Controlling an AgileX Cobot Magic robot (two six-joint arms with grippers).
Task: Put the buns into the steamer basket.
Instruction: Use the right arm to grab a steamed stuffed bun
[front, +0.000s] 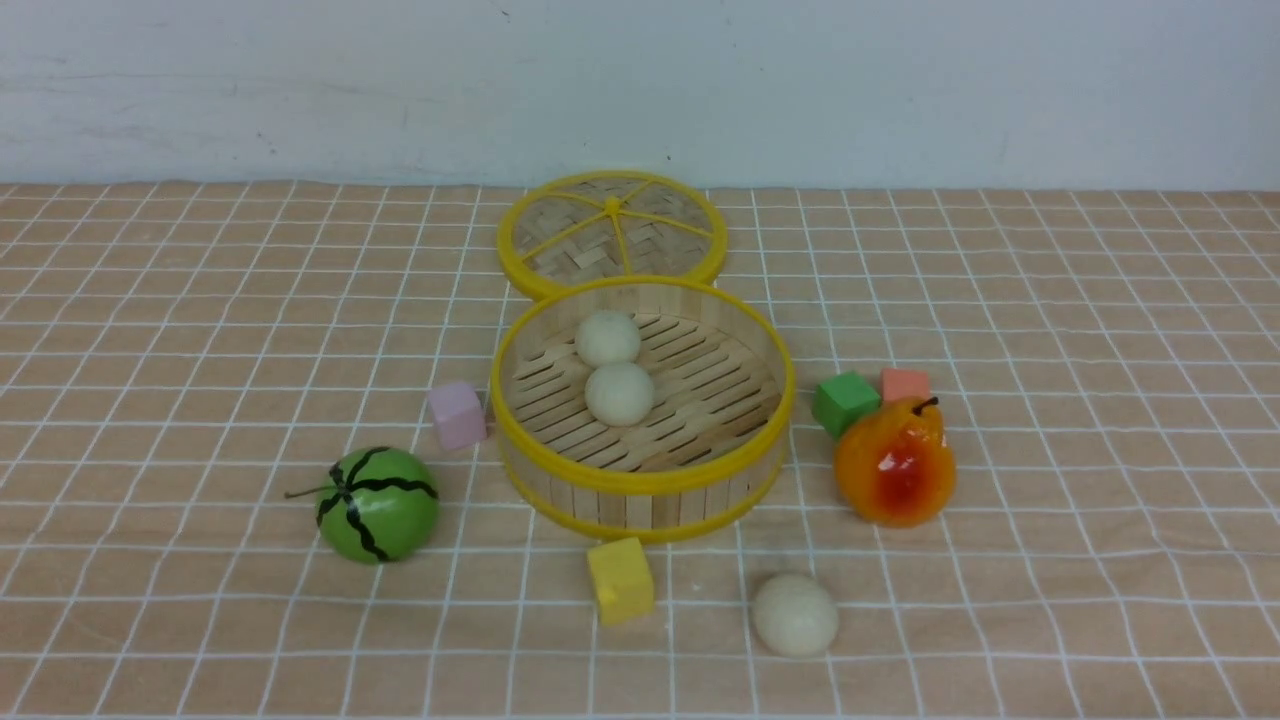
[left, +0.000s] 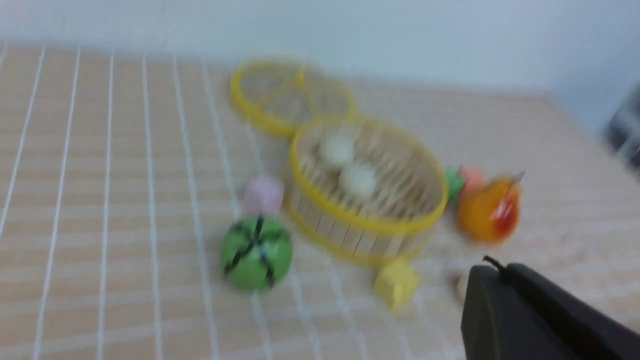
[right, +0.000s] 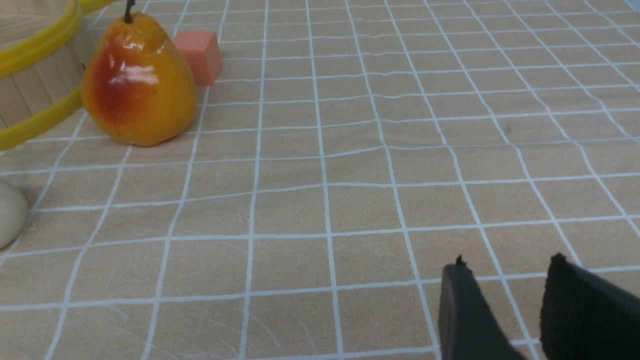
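Steamer basket (front: 640, 482): mid tabletop, top uncovered, so buns can drop straight in.
Lid (front: 611, 232): flat on the tabletop just beyond the basket's far rim, apparently parked there to keep the opening free.
Buns (front: 619, 393): two on the slatted floor, left of centre, one just beyond the other and seemingly touching; the right part of the floor is bare, enough room for one more.
Third bun (front: 795, 614): out on the tabletop, nearer than the basket and a little right, beside the yellow cube (front: 620, 580) but apart from it; free all round, so easy to take from above.
Left fingers (left: 500, 310): closed together, gripping nothing; blurred in the left wrist view, well back from the basket on the left.
Right fingers (right: 465, 310): parted, nothing between them, low over bare tabletop right of the pear (front: 895, 465); third bun just at that view's edge, so probably the arm for the last pick.
Bystanders: melon (front: 378, 504) and pink cube (front: 457, 414) left of the basket, green cube (front: 845, 402) and orange cube (front: 905, 384) right; none in the way.
Progress: two of three in, by the look of it.
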